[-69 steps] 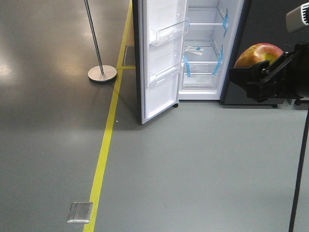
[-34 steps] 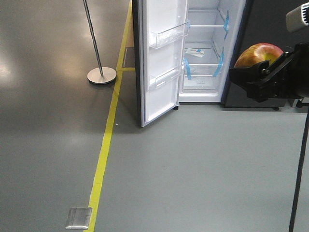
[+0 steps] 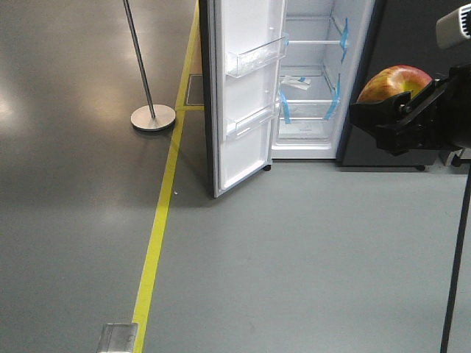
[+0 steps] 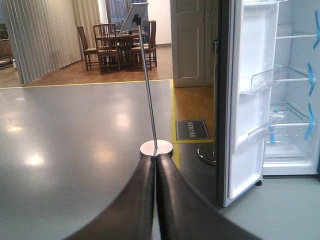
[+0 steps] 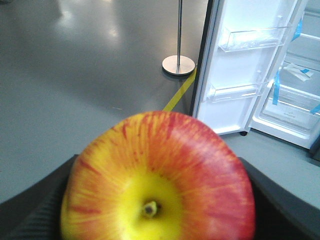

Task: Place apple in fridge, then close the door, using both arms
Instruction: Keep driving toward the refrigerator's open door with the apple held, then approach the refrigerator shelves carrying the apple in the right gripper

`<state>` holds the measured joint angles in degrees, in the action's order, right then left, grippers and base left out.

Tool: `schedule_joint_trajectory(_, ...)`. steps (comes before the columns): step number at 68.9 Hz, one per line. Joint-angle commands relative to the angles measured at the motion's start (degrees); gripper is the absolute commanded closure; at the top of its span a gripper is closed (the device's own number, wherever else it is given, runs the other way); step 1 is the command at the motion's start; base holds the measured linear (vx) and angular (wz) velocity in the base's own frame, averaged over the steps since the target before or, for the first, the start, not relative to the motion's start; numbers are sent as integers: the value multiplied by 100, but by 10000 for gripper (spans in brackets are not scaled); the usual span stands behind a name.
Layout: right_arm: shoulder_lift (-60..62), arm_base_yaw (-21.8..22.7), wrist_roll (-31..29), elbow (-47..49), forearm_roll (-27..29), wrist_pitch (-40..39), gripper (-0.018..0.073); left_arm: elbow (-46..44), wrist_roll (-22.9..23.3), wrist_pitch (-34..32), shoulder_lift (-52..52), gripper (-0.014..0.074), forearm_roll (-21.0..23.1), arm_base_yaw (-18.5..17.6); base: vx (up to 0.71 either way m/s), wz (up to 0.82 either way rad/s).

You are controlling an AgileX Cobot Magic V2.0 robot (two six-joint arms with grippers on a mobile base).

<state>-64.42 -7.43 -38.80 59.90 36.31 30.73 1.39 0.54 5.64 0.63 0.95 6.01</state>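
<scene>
The front view shows the right gripper (image 3: 388,121) at 2 o'clock clamped on the apple (image 3: 394,81), well apart from the open fridge (image 3: 313,73) at 12, whose door (image 3: 246,103) is swung wide. Only the right wrist view shows the apple's stem dimple. Only the left wrist view shows the left gripper (image 4: 156,200), jaws pressed together on nothing, with the pole (image 4: 148,90) beyond.

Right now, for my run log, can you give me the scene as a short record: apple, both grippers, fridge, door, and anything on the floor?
apple: held up in front of the fridge, not yet inside
right gripper: shut on the apple
left gripper: shut, holding nothing
fridge: white inside, blue tape on the shelves
door: wide open
floor: metal pole on a round base left of the door, beside a yellow line
</scene>
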Motion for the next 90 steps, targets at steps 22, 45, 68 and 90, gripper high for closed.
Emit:
schedule_joint_trajectory(22, 123, 9, -41, 160, 120, -349, 503, -113, 45, -419, 81, 605, 58, -48, 5, -1)
schedule_joint_trajectory(45, 123, 9, -41, 160, 120, -349, 503, -113, 45, -419, 81, 605, 58, -48, 6, 0)
schedule_joint_trajectory(68, 123, 9, -41, 160, 120, -349, 503, -113, 45, -419, 81, 605, 58, -48, 7, 0)
schedule_joint_trajectory(90, 123, 9, -41, 160, 120, -349, 503, -113, 45, -419, 81, 605, 58, -48, 8, 0)
